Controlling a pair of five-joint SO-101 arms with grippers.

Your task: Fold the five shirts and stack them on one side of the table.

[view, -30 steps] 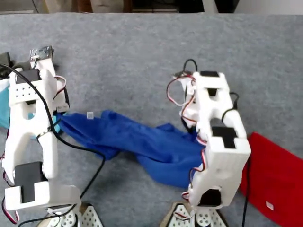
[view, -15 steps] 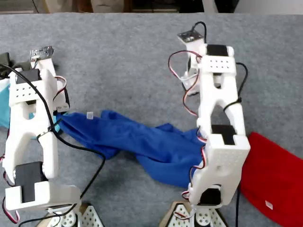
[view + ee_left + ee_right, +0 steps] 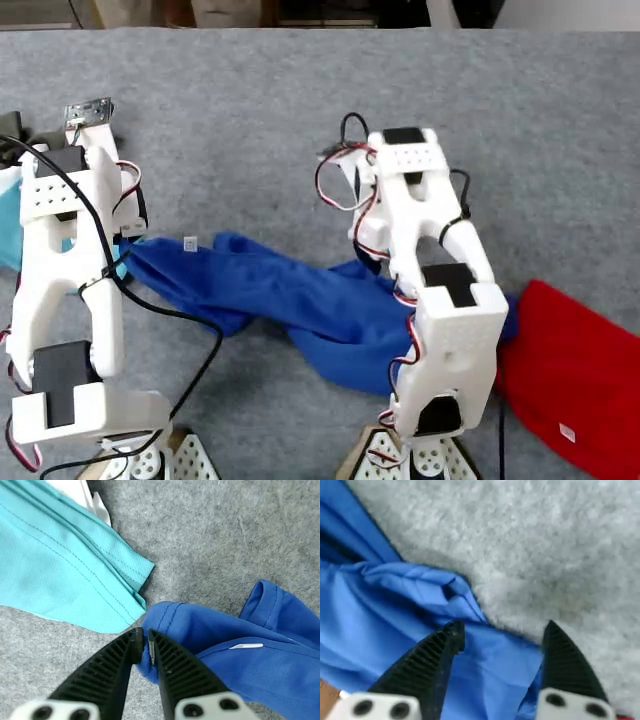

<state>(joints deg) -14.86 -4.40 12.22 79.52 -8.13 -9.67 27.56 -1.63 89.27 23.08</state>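
Left hand (image 3: 144,641) pinches the blue shirt (image 3: 290,295) at its 9 o'clock hem; we read that as an anchor. Right hand (image 3: 503,629) hangs wide open over the 3 o'clock end, holding nothing.

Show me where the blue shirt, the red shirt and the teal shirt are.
blue shirt (image 3: 300,300): high view, creased middle.
red shirt (image 3: 580,370): high view, flat centre.
teal shirt (image 3: 55,575): left wrist view, hemmed panel.

Grey felt covering (image 3: 250,110) across the tabletop; dark clutter (image 3: 300,12) beyond.
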